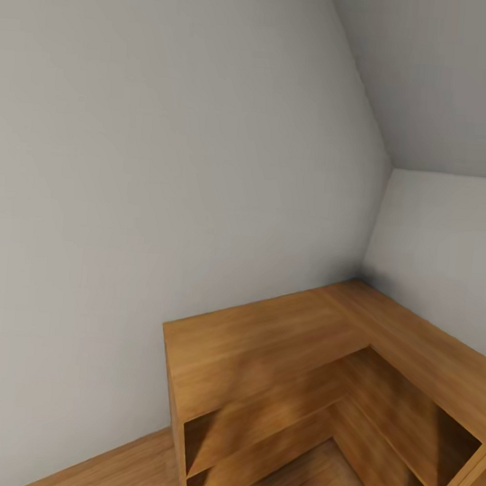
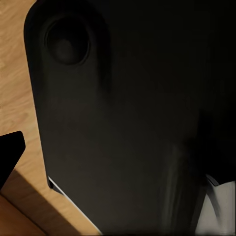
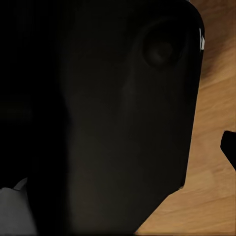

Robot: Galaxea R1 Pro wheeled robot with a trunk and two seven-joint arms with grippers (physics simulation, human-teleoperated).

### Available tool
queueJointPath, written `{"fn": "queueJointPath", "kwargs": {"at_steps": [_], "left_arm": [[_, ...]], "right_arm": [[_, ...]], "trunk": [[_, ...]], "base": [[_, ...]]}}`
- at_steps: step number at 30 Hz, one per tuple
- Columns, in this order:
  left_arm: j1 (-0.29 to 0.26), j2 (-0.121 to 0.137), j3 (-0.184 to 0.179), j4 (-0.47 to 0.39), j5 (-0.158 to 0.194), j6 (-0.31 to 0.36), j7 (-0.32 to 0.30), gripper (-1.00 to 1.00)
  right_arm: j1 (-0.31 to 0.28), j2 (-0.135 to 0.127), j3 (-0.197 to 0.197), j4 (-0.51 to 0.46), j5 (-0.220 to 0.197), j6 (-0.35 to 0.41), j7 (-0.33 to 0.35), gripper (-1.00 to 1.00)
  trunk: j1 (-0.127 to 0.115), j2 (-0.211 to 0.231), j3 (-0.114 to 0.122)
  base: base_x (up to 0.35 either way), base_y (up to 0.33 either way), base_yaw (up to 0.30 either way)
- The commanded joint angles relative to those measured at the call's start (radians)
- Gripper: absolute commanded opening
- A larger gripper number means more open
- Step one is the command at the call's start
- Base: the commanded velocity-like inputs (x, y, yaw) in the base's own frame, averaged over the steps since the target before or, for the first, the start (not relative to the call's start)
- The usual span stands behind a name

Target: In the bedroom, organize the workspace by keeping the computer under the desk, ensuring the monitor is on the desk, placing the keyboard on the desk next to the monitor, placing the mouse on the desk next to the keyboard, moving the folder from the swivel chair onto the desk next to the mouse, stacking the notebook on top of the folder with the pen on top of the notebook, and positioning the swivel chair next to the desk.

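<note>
**Dark robot body close to both wrist cameras**

A black robot panel looms nearest, wood floor beside it; gripper openings cannot be told. Ahead, a light-wood shelving unit stands in a grey wall corner. No task thing is in sight.

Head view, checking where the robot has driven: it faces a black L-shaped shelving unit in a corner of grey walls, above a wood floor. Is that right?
Not quite: the L-shaped shelving unit is light wood, not black, as the head view shows. The rest holds: it sits in a corner of grey walls, above a wood floor.
</note>
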Motion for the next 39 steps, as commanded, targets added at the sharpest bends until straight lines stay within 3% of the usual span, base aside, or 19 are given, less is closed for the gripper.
{"fn": "queueJointPath", "kwargs": {"at_steps": [1,15,16,19,34,39], "left_arm": [[0.000,0.000,0.000,-0.001,-0.001,0.002,0.001,1.00],[0.000,0.001,0.005,-0.003,0.005,0.001,0.004,1.00],[0.000,0.001,0.005,-0.003,0.006,0.001,0.003,1.00],[0.000,0.001,0.006,-0.004,0.007,0.000,0.003,1.00],[0.000,0.003,0.005,-0.039,0.007,-0.002,0.000,1.00],[0.000,0.004,0.004,-0.065,0.004,-0.066,0.001,1.00]], "right_arm": [[-0.001,0.000,0.000,-0.001,-0.001,0.003,-0.001,1.00],[-0.001,0.002,0.000,-0.018,-0.002,-0.037,-0.001,1.00],[-0.001,0.002,0.000,-0.018,-0.002,-0.260,-0.001,1.00],[-0.001,0.002,-0.002,-0.011,0.001,-0.433,-0.001,1.00],[-0.001,0.002,-0.002,-0.008,0.001,-0.452,-0.001,1.00],[-0.001,0.002,-0.004,-0.012,-0.003,-0.453,-0.001,1.00]], "trunk": [[-0.004,0.007,0.002],[-0.058,0.105,0.046],[-0.062,0.112,0.049],[-0.073,0.133,0.059],[-0.131,0.238,0.106],[-0.150,0.273,0.121]], "base": [[0.000,0.000,0.000],[0.000,0.000,-0.023],[0.000,0.000,-0.207],[0.000,0.000,-0.246],[0.000,0.000,-0.263],[0.000,0.000,-0.264]]}}
